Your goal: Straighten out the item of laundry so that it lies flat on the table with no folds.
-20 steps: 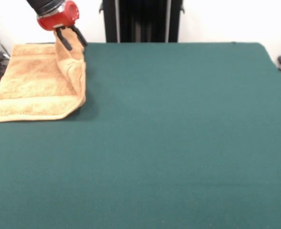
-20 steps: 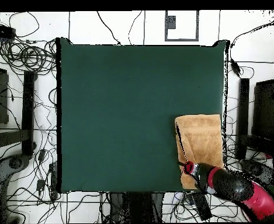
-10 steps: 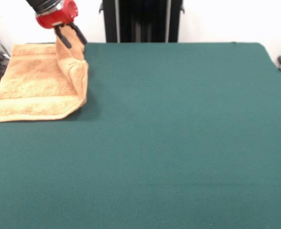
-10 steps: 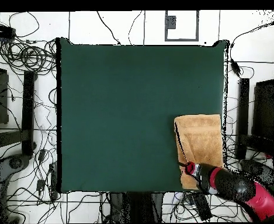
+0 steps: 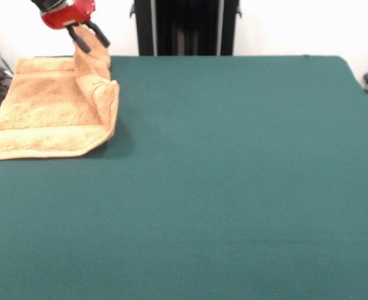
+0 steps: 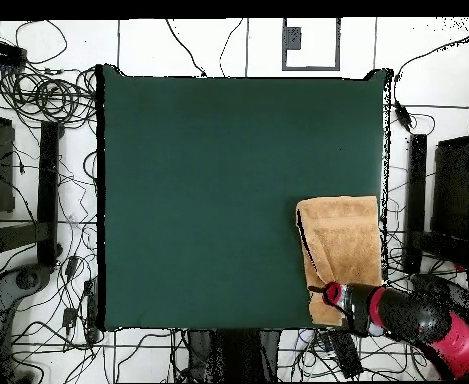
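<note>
The orange-tan towel (image 5: 46, 112) lies at the far left corner of the green table (image 5: 233, 175) in the front view. Its right edge is folded over and pulled upward into a raised ridge. My gripper (image 5: 88, 39) is shut on the top corner of that lifted edge, above the table's far edge. In the overhead view the towel (image 6: 346, 240) sits at the table's lower right, with the gripper (image 6: 321, 291) at its lower left corner and the fold running along its left side. The towel's left border hangs slightly past the table edge in the front view.
A black pedestal column (image 5: 185, 27) stands behind the table's far edge. Cables (image 6: 48, 100) and black stands (image 6: 48, 190) surround the table on the floor. The wide green surface (image 6: 208, 190) spreads away from the towel.
My gripper has risen and moved slightly back, drawing the towel's held corner higher. The folded edge has shifted a little outward over the table.
</note>
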Robot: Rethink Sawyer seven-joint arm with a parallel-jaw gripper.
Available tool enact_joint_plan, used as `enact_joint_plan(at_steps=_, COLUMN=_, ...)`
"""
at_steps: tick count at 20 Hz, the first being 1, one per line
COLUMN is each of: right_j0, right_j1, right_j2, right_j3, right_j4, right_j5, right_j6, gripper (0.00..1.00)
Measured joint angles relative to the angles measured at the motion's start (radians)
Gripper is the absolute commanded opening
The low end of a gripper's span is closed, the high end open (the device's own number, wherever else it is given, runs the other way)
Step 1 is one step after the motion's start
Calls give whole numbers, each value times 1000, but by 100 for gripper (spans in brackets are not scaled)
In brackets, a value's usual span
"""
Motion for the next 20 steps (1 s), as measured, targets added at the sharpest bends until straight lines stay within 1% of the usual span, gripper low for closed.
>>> enact_joint_plan(at_steps=5, right_j0=0, right_j1=-14, right_j2=19, right_j3=-36, right_j4=-1, right_j5=49, right_j6=0, gripper=100)
enact_joint_plan(at_steps=20, right_j0=-15, right_j1=-14, right_j2=58, right_j3=-121, right_j4=-1, right_j5=77, right_j6=-1, gripper=100)
